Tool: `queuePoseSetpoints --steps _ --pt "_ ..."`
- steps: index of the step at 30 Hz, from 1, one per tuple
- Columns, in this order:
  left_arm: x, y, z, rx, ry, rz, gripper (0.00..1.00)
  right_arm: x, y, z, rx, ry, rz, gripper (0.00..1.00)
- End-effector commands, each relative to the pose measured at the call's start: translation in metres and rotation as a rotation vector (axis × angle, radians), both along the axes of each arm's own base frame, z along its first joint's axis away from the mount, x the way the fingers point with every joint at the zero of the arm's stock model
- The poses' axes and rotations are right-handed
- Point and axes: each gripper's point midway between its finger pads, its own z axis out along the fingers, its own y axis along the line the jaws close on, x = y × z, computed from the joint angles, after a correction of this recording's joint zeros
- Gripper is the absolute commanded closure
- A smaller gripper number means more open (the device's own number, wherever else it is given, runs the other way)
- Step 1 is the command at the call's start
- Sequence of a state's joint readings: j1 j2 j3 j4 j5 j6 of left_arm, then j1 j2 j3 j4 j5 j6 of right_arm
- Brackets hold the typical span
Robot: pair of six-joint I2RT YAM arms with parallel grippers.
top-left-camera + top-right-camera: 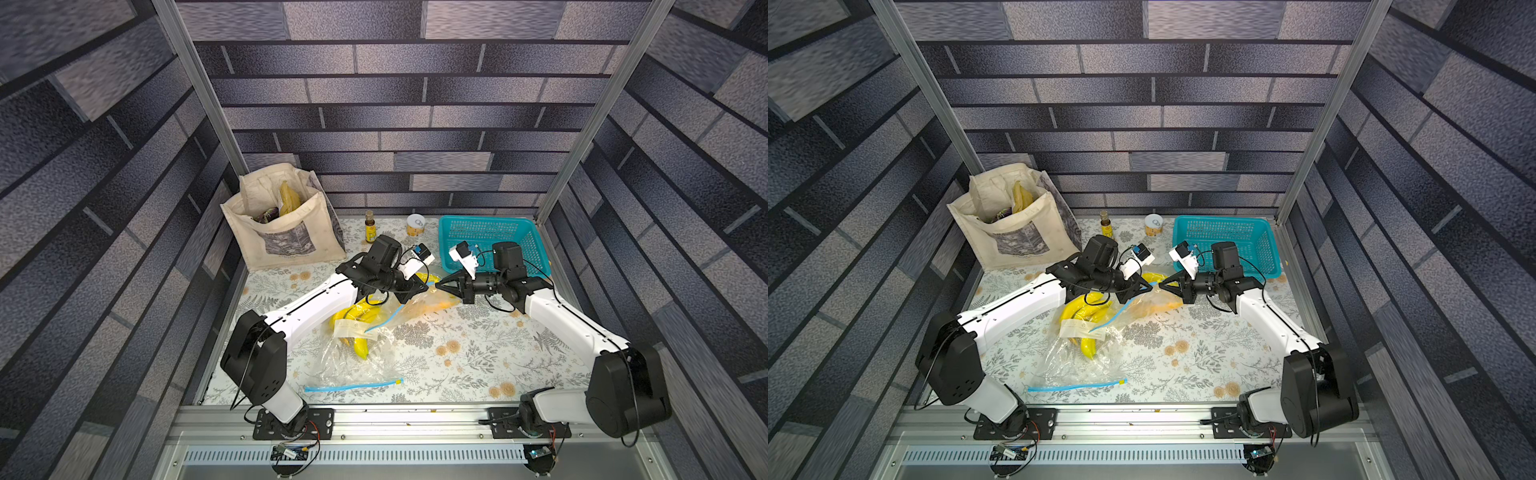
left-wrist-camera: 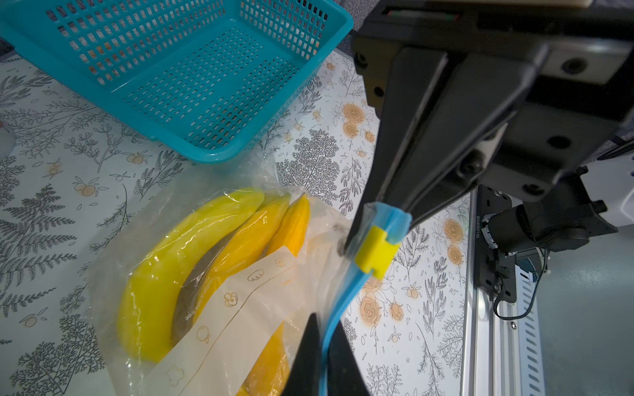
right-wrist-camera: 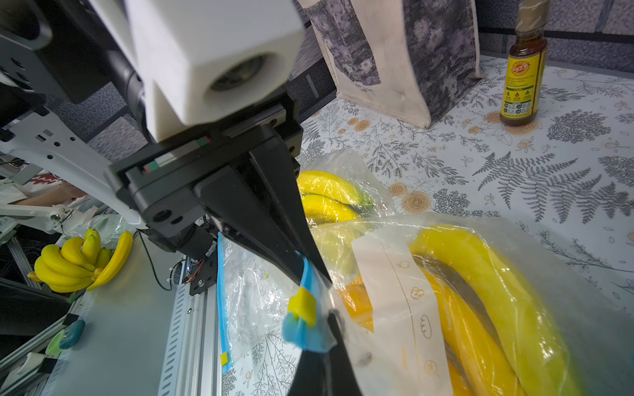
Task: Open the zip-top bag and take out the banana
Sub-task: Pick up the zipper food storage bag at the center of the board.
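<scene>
The zip-top bag (image 1: 415, 305) is clear, with a blue zip strip (image 2: 343, 301) and a yellow slider (image 2: 375, 250). It hangs between my two grippers at mid-table. The banana (image 2: 164, 274) is a yellow bunch inside it, behind a cream label (image 2: 240, 308); the right wrist view shows it too (image 3: 497, 291). My left gripper (image 2: 322, 360) is shut on the zip strip just short of the slider. My right gripper (image 3: 322, 356) is shut on the blue end of the strip on the slider's other side. In both top views the tips nearly touch, the left gripper (image 1: 427, 286) facing the right gripper (image 1: 439, 283).
Another clear bag (image 1: 353, 361) with bananas (image 1: 357, 320) lies toward the front, partly under the left arm, its blue zip (image 1: 353, 387) near the table edge. A teal basket (image 1: 486, 217) stands back right. A cloth tote (image 1: 286, 232), a small bottle (image 1: 369, 227) and a can (image 1: 415, 225) stand behind.
</scene>
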State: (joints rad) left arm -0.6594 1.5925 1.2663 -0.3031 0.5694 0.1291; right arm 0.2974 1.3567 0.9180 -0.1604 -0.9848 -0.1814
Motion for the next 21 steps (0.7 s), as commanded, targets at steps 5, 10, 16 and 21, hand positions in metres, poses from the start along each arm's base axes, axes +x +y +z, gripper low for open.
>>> queuePoseSetpoints --steps 5,10,16,21 --pt "0.014 -0.002 0.019 -0.028 -0.047 0.057 0.44 -0.007 0.006 0.02 0.023 0.031 0.044 1.0" --pt "0.011 -0.006 0.044 -0.024 -0.234 0.108 0.12 -0.008 0.007 0.021 0.006 0.116 0.052 1.0" --pt "0.016 -0.004 0.062 0.017 -0.446 0.203 0.19 -0.01 0.01 0.027 0.001 0.194 0.087 1.0" --pt "0.015 -0.004 0.072 0.035 -0.564 0.233 0.36 -0.01 0.01 0.026 -0.013 0.208 0.086 1.0"
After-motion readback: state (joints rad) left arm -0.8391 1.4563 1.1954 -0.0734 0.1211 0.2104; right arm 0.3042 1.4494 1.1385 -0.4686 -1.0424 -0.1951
